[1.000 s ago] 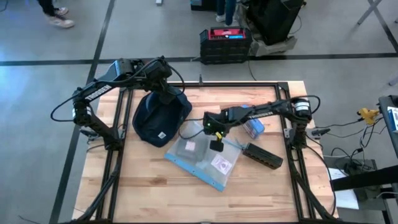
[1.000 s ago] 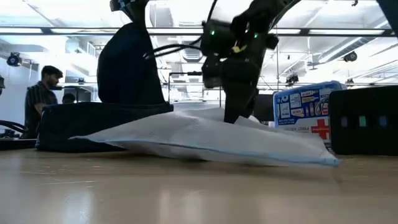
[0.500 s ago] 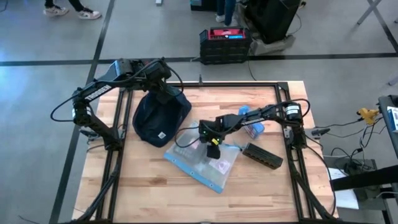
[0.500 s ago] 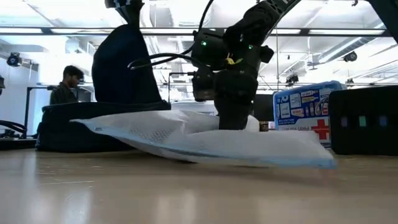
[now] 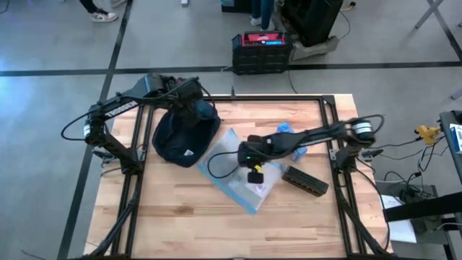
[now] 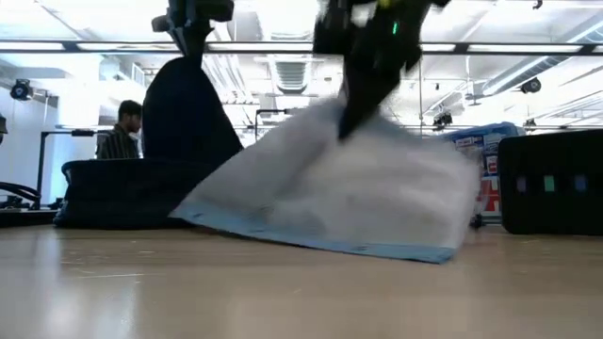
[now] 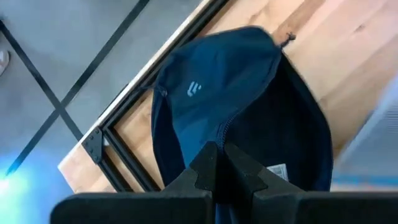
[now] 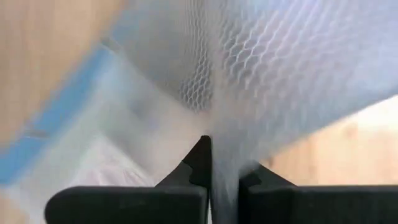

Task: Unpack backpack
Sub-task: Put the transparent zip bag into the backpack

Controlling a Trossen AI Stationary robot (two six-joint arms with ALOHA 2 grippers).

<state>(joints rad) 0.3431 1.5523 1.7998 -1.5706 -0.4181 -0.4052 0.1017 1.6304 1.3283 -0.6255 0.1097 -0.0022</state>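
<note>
The dark navy backpack (image 5: 184,136) lies at the table's far left, its top part drawn up into a peak (image 6: 184,113) while its lower part rests on the wood. My left gripper (image 5: 196,108) is shut on that raised top. A clear plastic zip bag (image 5: 232,177) with a blue edge sits mid-table, tilted up. My right gripper (image 5: 254,166) is shut on it from above. In the low view the bag (image 6: 358,188) rises like a slanted sheet. My left gripper pinches the backpack's dark fabric (image 7: 219,134) between its two fingers, beside the zip line near the bag's top, coming from above. The top part hangs up from the fingers; the rest lies on the table. My right gripper pinches the zip bag's clear wall (image 8: 214,112) between its two shut fingers, with white mesh padding showing right behind. The fingers point down. The bag hangs tilted below them, and its blue edge (image 6: 311,240) still lies on the table.
A blue-and-white first-aid box (image 5: 292,148) and a flat black box (image 5: 304,180) lie right of the zip bag. A black box with a red top (image 5: 261,49) stands on the floor beyond the far edge. A person (image 6: 121,137) stands behind the table.
My right gripper has shut on the zip bag and risen. The bag's gripped part has come up off the table and the bag has tipped and slid toward the right, its blue edge staying down. My left gripper keeps the backpack's top raised.
</note>
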